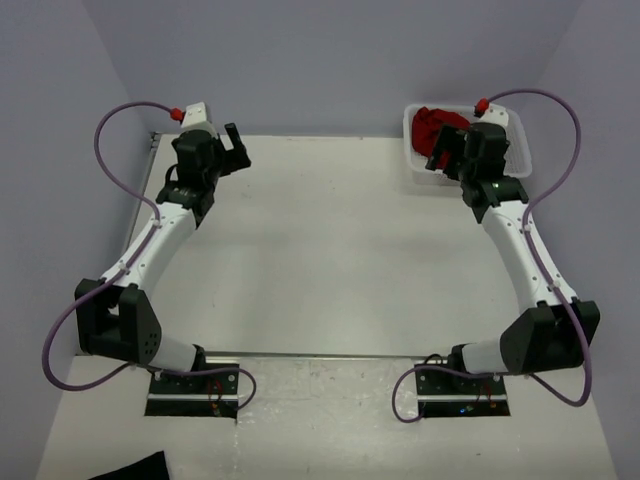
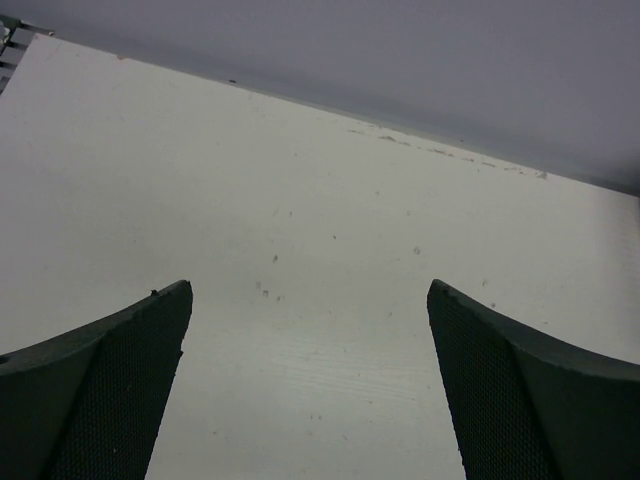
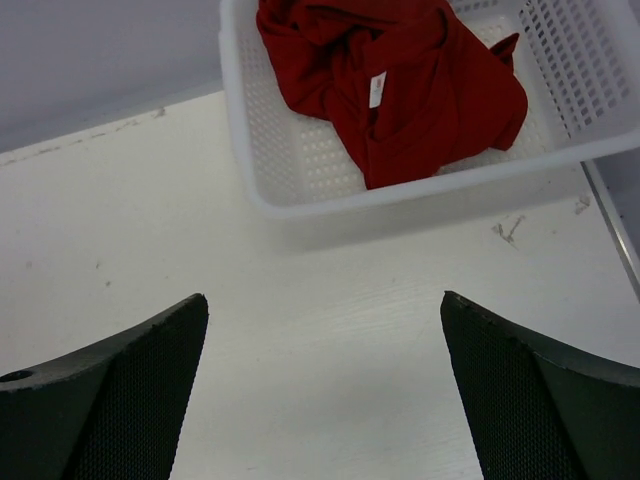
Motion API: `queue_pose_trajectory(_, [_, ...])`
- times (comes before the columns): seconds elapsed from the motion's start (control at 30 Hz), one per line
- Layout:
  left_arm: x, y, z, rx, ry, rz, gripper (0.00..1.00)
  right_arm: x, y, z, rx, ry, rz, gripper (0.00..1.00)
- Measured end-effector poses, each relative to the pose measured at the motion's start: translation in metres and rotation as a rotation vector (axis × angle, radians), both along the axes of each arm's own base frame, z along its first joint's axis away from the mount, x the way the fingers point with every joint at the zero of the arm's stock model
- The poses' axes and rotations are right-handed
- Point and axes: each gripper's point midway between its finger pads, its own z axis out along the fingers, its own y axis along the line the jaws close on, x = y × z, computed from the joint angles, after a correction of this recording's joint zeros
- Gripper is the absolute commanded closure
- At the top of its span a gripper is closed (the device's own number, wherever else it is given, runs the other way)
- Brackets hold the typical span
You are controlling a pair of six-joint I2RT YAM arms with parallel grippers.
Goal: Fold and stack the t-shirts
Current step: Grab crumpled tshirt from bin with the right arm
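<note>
You have a broad white table (image 1: 330, 250) with its middle bare, so there looks to be plenty of room between the two arms to spread and fold cloth.

The white plastic mesh basket (image 3: 400, 200) sits at the table's far right corner, close to both the far edge and the right edge. Its walls stand up all round. Anything you lift out has to clear the rim before it can travel toward the centre, and there is little margin on the right side.

In the basket lies the plain dark red short-sleeved cloth t-shirt (image 3: 440, 70), crumpled in a heap. Expect it to be light, soft and limp. It should drape and trail from whatever point you pinch, it isn't fragile, and a hem could catch on the mesh.

Your right claw (image 3: 323, 297) is spread wide and holds nothing, above bare table and facing the basket's wall. Your left claw (image 2: 308, 288) is also spread and empty, near the far left corner and well apart from the shirt.

Take hold on a raised fold near the collar, where the small white label (image 3: 376, 89) shows. Pinch only the top ridge of cloth rather than digging down to the basket floor.
</note>
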Motion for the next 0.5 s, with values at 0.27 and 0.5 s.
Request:
queue_pose_trajectory(0.27, [0.001, -0.001, -0.007, -0.026, 0.026, 0.014, 0.0, 0.063, -0.032, -0.039, -0.055, 0.142, -0.089, 0.14])
queue_pose_trajectory(0.5, [-0.011, -0.005, -0.032, -0.073, 0.064, 0.006, 0.0, 0.109, -0.059, -0.097, -0.049, 0.258, -0.13, 0.25])
